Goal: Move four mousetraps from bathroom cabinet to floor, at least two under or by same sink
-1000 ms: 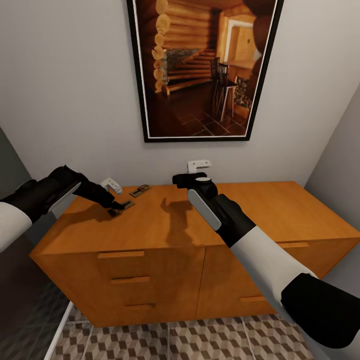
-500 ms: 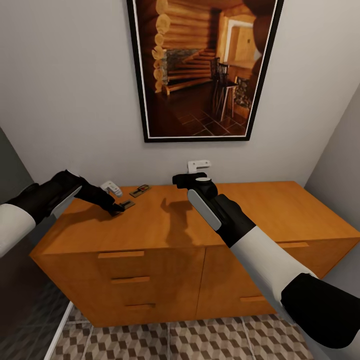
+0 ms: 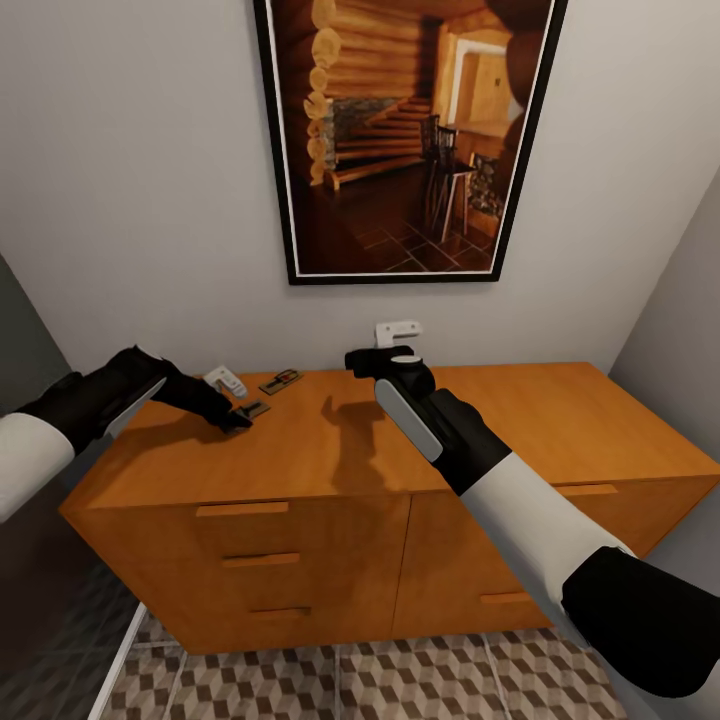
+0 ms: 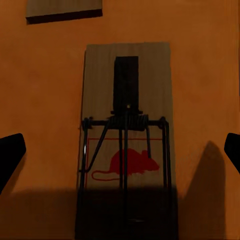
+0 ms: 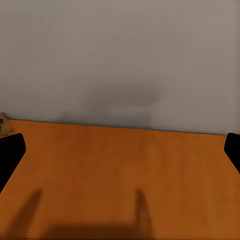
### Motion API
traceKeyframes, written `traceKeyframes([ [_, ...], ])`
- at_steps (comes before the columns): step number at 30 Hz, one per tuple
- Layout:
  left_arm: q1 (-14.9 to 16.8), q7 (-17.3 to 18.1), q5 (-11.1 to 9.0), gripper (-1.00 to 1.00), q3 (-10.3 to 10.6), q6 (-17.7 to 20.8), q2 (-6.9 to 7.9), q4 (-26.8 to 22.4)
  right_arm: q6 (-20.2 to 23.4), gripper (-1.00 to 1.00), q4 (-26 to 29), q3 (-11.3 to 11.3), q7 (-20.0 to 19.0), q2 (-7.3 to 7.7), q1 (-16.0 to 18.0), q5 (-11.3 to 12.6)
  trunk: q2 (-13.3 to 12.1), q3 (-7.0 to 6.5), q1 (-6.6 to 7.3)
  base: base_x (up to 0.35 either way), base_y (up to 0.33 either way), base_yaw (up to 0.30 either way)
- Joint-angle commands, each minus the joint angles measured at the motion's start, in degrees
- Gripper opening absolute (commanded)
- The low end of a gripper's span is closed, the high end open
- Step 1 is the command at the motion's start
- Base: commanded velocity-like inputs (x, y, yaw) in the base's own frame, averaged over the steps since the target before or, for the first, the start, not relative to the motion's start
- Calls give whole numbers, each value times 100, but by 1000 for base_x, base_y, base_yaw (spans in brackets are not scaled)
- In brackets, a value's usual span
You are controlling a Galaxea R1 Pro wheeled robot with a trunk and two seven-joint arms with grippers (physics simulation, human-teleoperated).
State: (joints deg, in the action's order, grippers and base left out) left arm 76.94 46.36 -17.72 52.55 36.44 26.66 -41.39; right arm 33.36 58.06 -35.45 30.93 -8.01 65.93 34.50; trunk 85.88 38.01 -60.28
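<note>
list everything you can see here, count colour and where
mousetraps: two seen, wood with dark metal, on the cabinet top's left end; one at the left gripper, one nearer the wall
cabinet: one, orange-brown, drawers with bar handles, against the wall
picture: one, black frame, log interior, on the wall above the cabinet
floor: brown-and-beige cube tiles, below the cabinet
left gripper: black, open, fingers either side of the near mousetrap
right gripper: black and white, open, above the cabinet top's middle, holding nothing
</note>
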Motion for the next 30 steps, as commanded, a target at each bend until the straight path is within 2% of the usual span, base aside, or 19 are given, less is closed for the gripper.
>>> traceKeyframes([
  [1,-8,-13,-47,100,28,-50,7,-5,5,100,0,-15,56,2,-4,57,4,6,0,0,0,0],
  [5,-79,-13,-47,100,28,-196,6,-7,4,100,-4,-15,54,2,-40,51,4,6,0,0,0,0],
  [13,-125,-13,-47,100,19,-251,3,-6,4,100,3,-15,59,2,-54,49,4,6,0,0,0,0],
  [14,-125,-13,-47,-100,19,-251,4,-4,4,100,4,-15,60,2,-54,48,4,6,0,0,0,0],
  [30,-126,5,-47,-100,19,-252,6,-1,4,100,4,-22,62,2,-54,48,4,6,0,0,0,0],
])
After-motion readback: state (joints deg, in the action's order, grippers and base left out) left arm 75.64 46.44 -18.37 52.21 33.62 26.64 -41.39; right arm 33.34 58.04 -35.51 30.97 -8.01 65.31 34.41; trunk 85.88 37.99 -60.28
